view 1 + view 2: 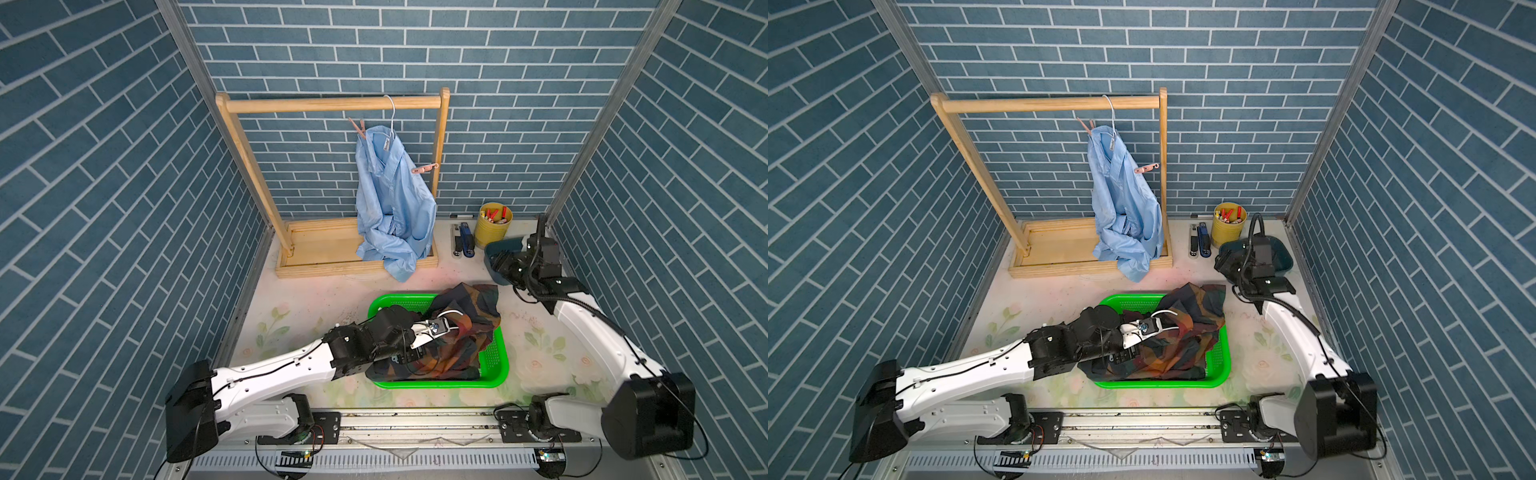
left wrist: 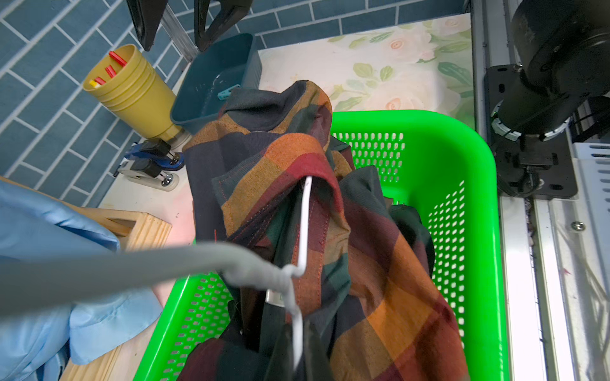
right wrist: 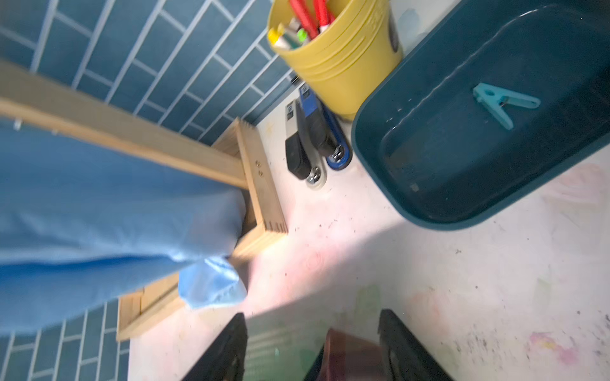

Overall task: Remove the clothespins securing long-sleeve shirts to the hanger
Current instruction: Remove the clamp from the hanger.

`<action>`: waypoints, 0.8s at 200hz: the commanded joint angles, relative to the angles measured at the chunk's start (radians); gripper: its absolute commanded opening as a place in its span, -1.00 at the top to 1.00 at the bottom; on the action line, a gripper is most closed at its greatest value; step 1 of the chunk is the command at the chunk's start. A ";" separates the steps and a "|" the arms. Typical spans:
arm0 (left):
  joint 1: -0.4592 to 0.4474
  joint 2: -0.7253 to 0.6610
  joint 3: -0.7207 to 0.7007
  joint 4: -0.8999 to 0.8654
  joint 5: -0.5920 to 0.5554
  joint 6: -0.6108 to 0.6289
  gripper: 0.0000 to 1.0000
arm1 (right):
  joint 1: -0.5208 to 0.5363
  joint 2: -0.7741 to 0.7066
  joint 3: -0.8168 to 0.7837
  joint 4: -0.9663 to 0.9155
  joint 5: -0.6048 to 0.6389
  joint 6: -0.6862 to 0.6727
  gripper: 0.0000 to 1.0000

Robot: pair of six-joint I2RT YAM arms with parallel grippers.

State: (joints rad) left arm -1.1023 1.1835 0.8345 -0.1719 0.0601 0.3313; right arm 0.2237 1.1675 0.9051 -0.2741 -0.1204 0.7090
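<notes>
A pale blue long-sleeve shirt (image 1: pixel 392 199) hangs from a white hanger (image 1: pixel 390 114) on the wooden rack. Two salmon pink clothespins grip it, one at its upper shoulder (image 1: pixel 358 126) and one at its lower shoulder (image 1: pixel 424 168). The dark plaid shirt (image 1: pixel 461 332) lies in the green basket (image 1: pixel 496 361) with a second white hanger (image 2: pixel 303 224) inside it. My left gripper (image 2: pixel 298 330) is shut on that hanger's wire. My right gripper (image 3: pixel 313 315) hovers open and empty beside the dark teal bin (image 3: pixel 429 204). A teal clothespin (image 3: pixel 505 102) lies in that bin.
The wooden rack (image 1: pixel 332 104) stands at the back on its tray base. By the back wall, right of the rack, are a yellow cup (image 1: pixel 492 226) of red and yellow sticks and two staplers (image 1: pixel 462 241). Part of the plaid shirt drapes over the basket's far rim.
</notes>
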 commanded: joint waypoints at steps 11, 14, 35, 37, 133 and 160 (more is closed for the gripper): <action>0.038 0.061 0.063 -0.051 0.137 0.026 1.00 | 0.033 -0.226 -0.144 -0.030 -0.056 -0.189 -0.31; 0.046 0.068 0.067 -0.055 0.149 0.026 1.00 | 0.036 -0.246 -0.159 -0.029 -0.063 -0.193 -0.31; 0.108 0.098 0.084 -0.040 0.220 0.015 1.00 | 0.048 -0.377 -0.248 -0.005 -0.161 -0.231 -0.36; 0.112 0.099 0.086 -0.039 0.221 0.015 1.00 | 0.049 -0.388 -0.256 -0.002 -0.168 -0.235 -0.36; 0.198 0.158 0.158 -0.123 0.264 0.114 1.00 | 0.351 -0.461 -0.298 0.010 -0.057 -0.526 -0.56; 0.231 0.152 0.165 -0.122 0.281 0.117 1.00 | 0.409 -0.465 -0.303 -0.008 -0.048 -0.549 -0.50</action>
State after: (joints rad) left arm -0.9024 1.3380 0.9871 -0.2516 0.3183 0.4183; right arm 0.5934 0.7128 0.5789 -0.2653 -0.2184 0.2745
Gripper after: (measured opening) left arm 0.079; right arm 0.761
